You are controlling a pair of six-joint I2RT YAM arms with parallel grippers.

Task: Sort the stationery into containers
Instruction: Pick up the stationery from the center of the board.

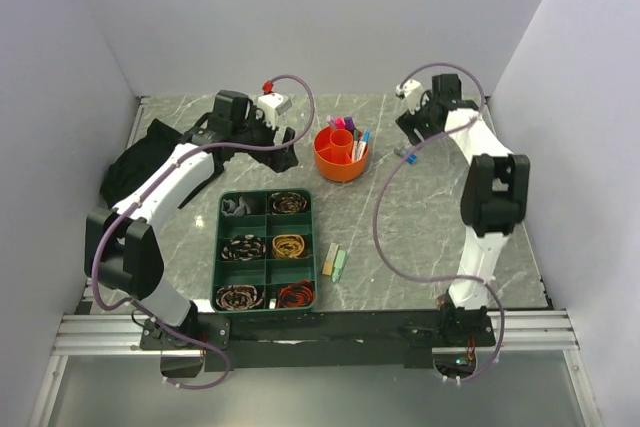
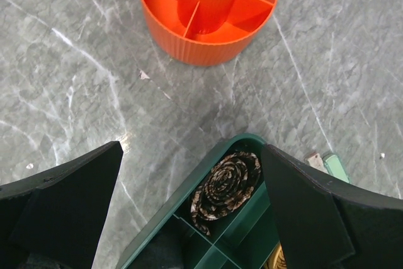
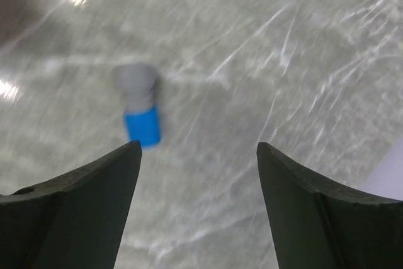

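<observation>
Nearest the arm bases, on the near-left of the orange pot (image 1: 338, 169), sits a green divided tray (image 1: 316, 247) holding rolled bands. Two eraser blocks (image 1: 337, 262), one beige and one pale green, lie side by side on the marble, just right of the tray and on the near side of the pot.

The pot stands upright beyond the tray's far right corner. Several pens and markers (image 1: 350, 132) stand in its far sections. The sections facing the left wrist camera look bare.

The left gripper (image 2: 189, 212) hangs left of the pot, above the tray's far corner. Its jaws are spread wide and hold nothing.

A small blue piece with a grey end (image 3: 141, 114) lies on the table right of the pot, well apart from it. The right gripper (image 3: 198, 206) hovers just beyond that piece, its jaws parted and empty.
</observation>
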